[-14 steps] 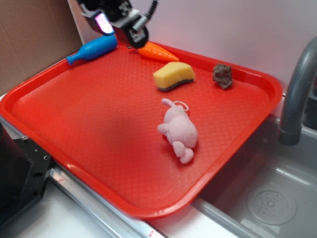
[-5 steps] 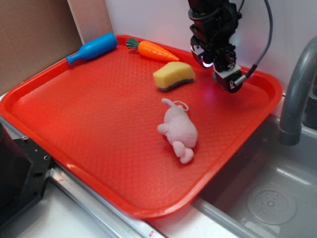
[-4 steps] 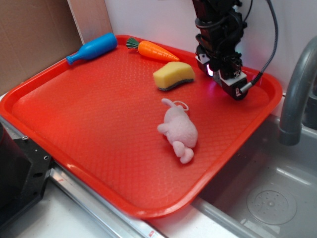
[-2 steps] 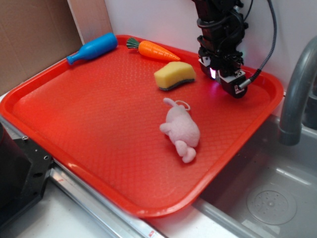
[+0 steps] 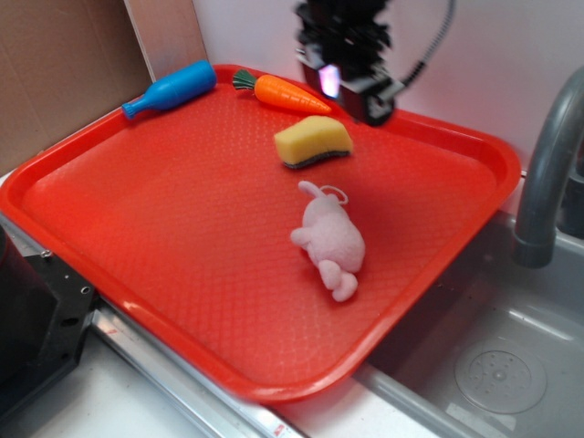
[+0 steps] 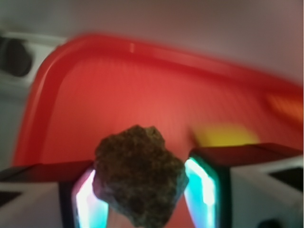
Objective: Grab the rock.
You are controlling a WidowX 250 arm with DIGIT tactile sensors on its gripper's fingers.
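Observation:
The rock [image 6: 138,173] is a lumpy dark grey-brown stone. In the wrist view it sits between my two lit fingers [image 6: 202,183], off the red tray [image 6: 142,80]. My gripper [image 6: 142,192] is shut on it. In the exterior view my gripper [image 5: 339,87] hangs above the tray's far edge, just right of the carrot and behind the yellow sponge. The rock itself is hidden behind the gripper there, and the spot on the tray [image 5: 137,210] where it lay is bare.
On the tray lie a yellow sponge [image 5: 314,140], an orange carrot [image 5: 285,93], a blue bottle [image 5: 173,88] and a pink plush toy [image 5: 328,239]. A grey faucet [image 5: 547,173] and a sink [image 5: 493,365] are at the right. A wall is close behind.
My gripper came over to the rock at the tray's far right, closed on it, then rose and moved left with it. The sponge has shifted slightly left.

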